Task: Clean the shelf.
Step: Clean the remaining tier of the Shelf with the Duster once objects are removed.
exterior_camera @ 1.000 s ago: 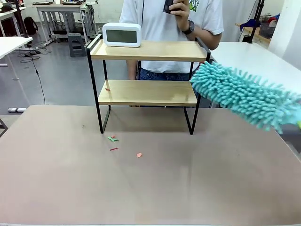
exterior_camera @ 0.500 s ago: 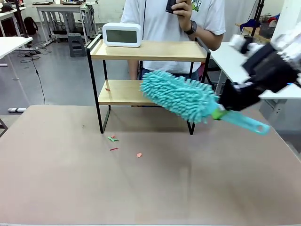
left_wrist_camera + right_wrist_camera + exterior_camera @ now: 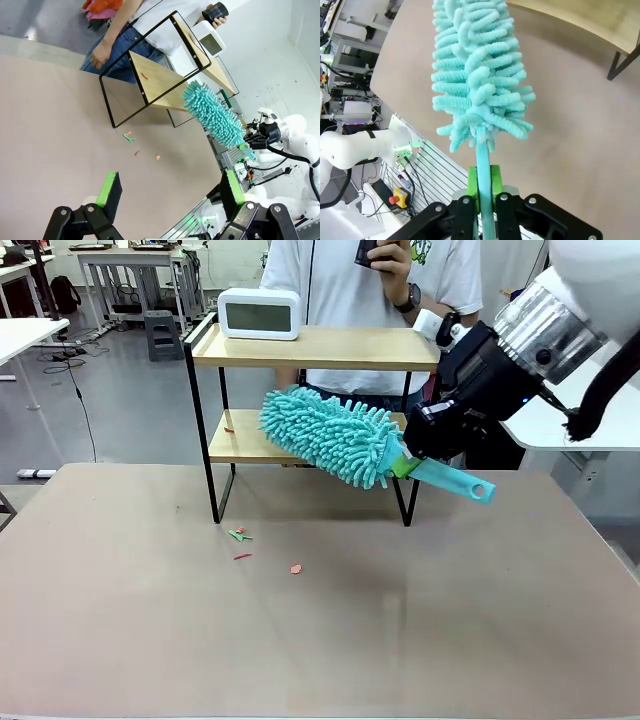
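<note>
Right fingers clamped on duster handle, head aimed left along shelf long axis; left fingers spread, empty

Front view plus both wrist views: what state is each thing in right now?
Shelf: upright, one red scrap on lower board.
Duster: held by handle, head by the lower board.
Clock: upright on the shelf's top.
Scraps: loose on table before shelf.
Right gripper: shut on duster.
Left gripper: open, empty.
</note>
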Available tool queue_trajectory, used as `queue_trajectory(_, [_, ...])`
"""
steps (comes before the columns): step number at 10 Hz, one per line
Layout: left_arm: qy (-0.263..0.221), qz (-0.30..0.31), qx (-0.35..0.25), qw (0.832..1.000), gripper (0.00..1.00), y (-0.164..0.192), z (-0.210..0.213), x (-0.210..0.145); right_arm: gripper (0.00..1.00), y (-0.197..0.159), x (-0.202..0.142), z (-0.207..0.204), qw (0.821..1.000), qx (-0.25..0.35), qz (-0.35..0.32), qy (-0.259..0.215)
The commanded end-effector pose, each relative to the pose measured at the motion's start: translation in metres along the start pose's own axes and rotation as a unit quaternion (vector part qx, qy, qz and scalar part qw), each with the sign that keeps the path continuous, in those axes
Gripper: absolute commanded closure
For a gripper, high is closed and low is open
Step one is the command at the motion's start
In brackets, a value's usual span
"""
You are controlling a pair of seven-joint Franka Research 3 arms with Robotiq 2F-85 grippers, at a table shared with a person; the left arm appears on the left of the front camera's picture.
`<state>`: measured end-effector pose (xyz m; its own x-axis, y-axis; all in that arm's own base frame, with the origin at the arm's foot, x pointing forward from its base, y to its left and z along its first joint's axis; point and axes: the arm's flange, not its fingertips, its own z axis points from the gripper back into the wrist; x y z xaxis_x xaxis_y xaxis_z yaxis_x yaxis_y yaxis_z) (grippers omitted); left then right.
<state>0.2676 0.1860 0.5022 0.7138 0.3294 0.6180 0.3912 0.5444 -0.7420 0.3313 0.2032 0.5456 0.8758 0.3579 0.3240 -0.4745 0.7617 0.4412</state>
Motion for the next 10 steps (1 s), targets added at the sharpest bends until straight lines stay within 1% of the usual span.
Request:
queue_trajectory(1, [-0.007, -0.009, -0.008, 1.0, 0.0, -0.001, -0.001, 0.0, 0.88, 0.003, 0.002, -0.002, 1.0, -0.005, 0.001, 0.0])
queue_trajectory(2, [-0.007, -0.009, -0.008, 1.0, 0.0, -0.001, -0.001, 0.0, 0.88, 0.007, 0.015, -0.014, 0.999, -0.01, -0.004, -0.034])
queue_trajectory(3, [-0.007, -0.009, -0.008, 1.0, 0.0, -0.001, -0.001, 0.0, 0.88, 0.008, 0.031, -0.027, 0.999, -0.005, -0.006, -0.038])
queue_trajectory(4, [-0.007, -0.009, -0.008, 1.0, 0.0, -0.001, -0.001, 0.0, 0.88, 0.009, 0.046, -0.041, 0.999, -0.017, -0.017, -0.046])
queue_trajectory(6, [-0.007, -0.009, -0.008, 1.0, 0.0, -0.001, -0.001, 0.0, 0.88, 0.013, 0.074, -0.071, 0.995, -0.04, -0.066, -0.064])
queue_trajectory(8, [-0.007, -0.009, -0.008, 1.0, 0.0, -0.001, -0.001, 0.0, 0.88, 0.027, 0.091, -0.101, 0.994, -0.06, -0.078, -0.046])
queue_trajectory(10, [-0.007, -0.009, -0.008, 1.0, 0.0, -0.001, -0.001, 0.0, 0.88, 0.044, 0.105, -0.124, 0.997, -0.054, -0.06, -0.02])
